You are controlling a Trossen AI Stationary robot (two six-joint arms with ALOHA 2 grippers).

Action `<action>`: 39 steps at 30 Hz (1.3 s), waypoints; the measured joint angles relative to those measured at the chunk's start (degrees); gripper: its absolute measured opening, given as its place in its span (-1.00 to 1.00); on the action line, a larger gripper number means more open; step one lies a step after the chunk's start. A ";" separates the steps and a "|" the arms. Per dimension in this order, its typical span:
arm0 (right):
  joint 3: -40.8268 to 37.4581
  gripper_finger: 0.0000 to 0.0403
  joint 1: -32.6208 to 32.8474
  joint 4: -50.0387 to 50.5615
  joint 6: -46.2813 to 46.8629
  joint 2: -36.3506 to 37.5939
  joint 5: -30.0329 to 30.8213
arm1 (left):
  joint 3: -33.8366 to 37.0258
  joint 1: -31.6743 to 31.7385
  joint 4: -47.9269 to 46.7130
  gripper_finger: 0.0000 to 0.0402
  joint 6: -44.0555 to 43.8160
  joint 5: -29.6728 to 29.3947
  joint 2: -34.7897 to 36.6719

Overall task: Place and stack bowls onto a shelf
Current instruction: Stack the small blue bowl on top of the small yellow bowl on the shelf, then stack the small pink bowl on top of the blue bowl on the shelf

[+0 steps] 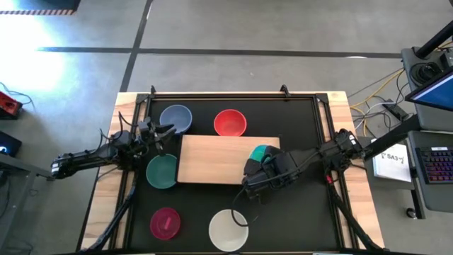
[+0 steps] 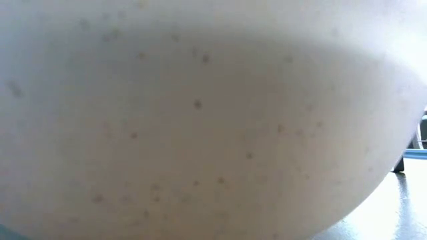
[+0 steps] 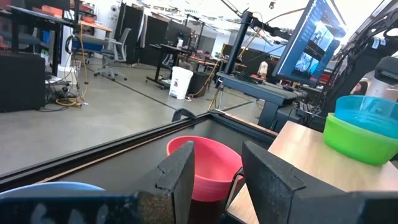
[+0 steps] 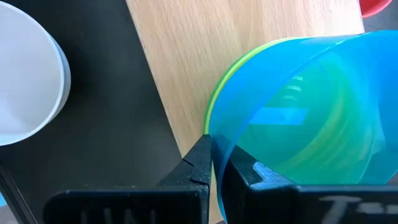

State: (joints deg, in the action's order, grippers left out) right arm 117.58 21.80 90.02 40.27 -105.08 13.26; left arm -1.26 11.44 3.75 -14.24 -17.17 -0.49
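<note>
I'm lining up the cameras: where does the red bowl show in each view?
High: red bowl, above the shelf.
Low: not in it; a cream bowl fills it.
Left wrist: just past the fingers.
Right wrist: a sliver at the top right corner.
Shared landmark: the shelf.

Black tabletop [image 1: 297, 212] bearing pale shelf [image 1: 212, 159], blue-grey [image 1: 175, 118], red [image 1: 229, 122], teal-green [image 1: 162, 171], magenta [image 1: 165, 223], cream-white [image 1: 228, 230] bowls

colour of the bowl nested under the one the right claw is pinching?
Yellow-green: the small round plastic bowl under the teal-blue plastic bowl in the right claw. Clearest in the left wrist view.
</note>
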 joint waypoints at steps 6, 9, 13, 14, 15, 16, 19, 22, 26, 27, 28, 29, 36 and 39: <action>0.00 -0.96 -0.54 0.00 -0.45 0.07 0.02 | 0.00 0.01 0.02 -0.42 0.00 -0.02 -0.01; 0.00 -0.94 -0.76 0.00 -0.48 0.41 0.02 | 0.00 0.00 0.02 -0.42 0.00 -0.02 -0.02; 0.00 -0.85 -0.85 -0.01 -0.48 0.91 0.02 | 0.00 0.01 0.02 -0.42 0.00 -0.02 -0.01; 0.00 -0.81 -0.85 0.00 -0.48 0.94 0.02 | 0.00 0.01 0.01 -0.42 0.00 -0.02 0.00; 0.00 -0.78 -0.85 0.00 -0.48 0.99 0.02 | 0.00 0.02 0.00 -0.42 0.00 -0.02 0.00; 0.00 -0.74 -0.85 -0.02 -0.48 1.01 0.02 | -0.02 0.02 0.00 -0.42 0.00 -0.02 0.00; 0.00 -0.64 -0.85 0.00 -0.61 1.05 0.02 | 0.00 0.00 0.00 -0.42 0.00 -0.02 -0.01; 0.00 -0.57 -0.85 0.00 -0.89 1.05 0.02 | 0.00 0.00 0.00 -0.42 0.00 -0.01 0.00; 0.00 -0.53 -0.85 0.00 -0.45 1.05 0.01 | -0.02 0.02 0.00 -0.42 0.00 0.00 0.00; 0.00 -0.53 -0.82 0.00 -0.43 1.05 0.00 | -0.01 0.01 0.02 -0.42 0.00 -0.02 0.00; 0.00 -0.53 -0.80 0.00 -0.43 1.07 0.00 | 0.00 0.01 0.00 -0.42 0.00 -0.02 -0.01; 0.00 -0.53 -0.80 0.00 -0.43 1.05 0.02 | -0.01 0.02 0.00 -0.42 0.00 -0.02 -0.01; 0.00 -0.60 -0.80 0.00 -0.42 1.07 0.01 | -0.01 0.02 0.02 -0.42 0.00 -0.02 0.00; 0.00 -0.63 -0.80 0.00 -0.50 1.09 0.00 | 0.00 0.00 0.02 -0.42 0.00 -0.02 -0.02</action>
State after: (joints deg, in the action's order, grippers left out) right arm 117.58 20.99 90.02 39.76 -103.98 13.26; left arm -1.26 11.44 3.76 -14.24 -17.19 -0.51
